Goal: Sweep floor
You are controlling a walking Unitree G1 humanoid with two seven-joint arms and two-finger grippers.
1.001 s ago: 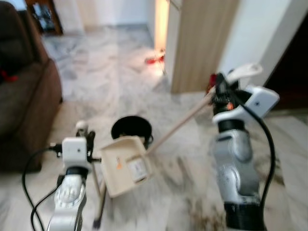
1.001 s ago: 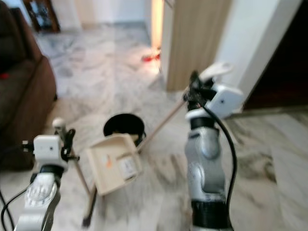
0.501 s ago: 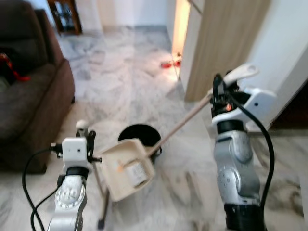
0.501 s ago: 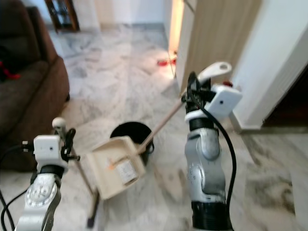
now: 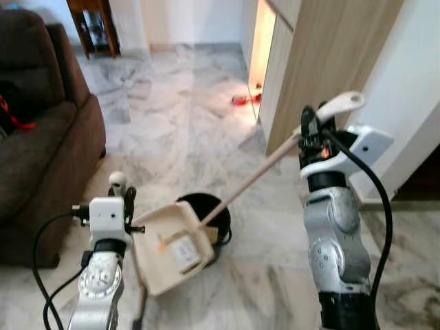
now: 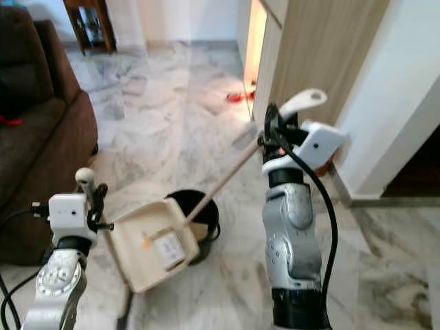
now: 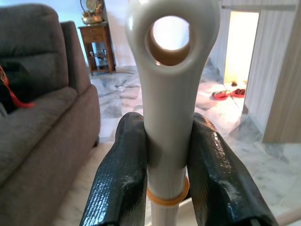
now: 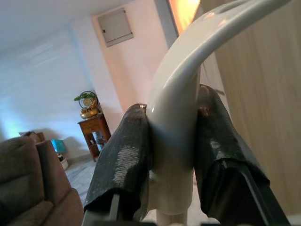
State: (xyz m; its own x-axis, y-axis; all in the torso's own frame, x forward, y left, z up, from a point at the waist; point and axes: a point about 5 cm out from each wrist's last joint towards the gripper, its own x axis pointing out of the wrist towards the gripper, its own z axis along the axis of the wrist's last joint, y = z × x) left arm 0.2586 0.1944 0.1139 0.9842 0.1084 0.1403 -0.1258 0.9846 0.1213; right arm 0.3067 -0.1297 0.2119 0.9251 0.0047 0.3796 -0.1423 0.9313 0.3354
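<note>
A cream dustpan (image 5: 172,251) on a long wooden handle (image 5: 251,180) hangs tilted, its far edge over the rim of a black bin (image 5: 214,210) on the marble floor. My right gripper (image 5: 313,127) is shut on the handle's curved white top (image 8: 181,94), raised at chest height near the wooden panel. My left gripper (image 5: 124,201) is shut on a second stick with a white looped end (image 7: 169,84). That stick (image 5: 142,295) runs down to the floor beside the dustpan. Its lower end is out of sight.
A brown sofa (image 5: 41,151) stands on the left. A wooden panel (image 5: 330,62) and a white wall (image 5: 412,103) rise on the right, with a lit doorway beyond. Red slippers (image 5: 244,100) lie by the doorway. A small wooden table (image 5: 93,27) stands far back.
The camera has swung, so the sofa and doorway show more. The dustpan has shifted left relative to the bin. Both grippers stay shut on their handles.
</note>
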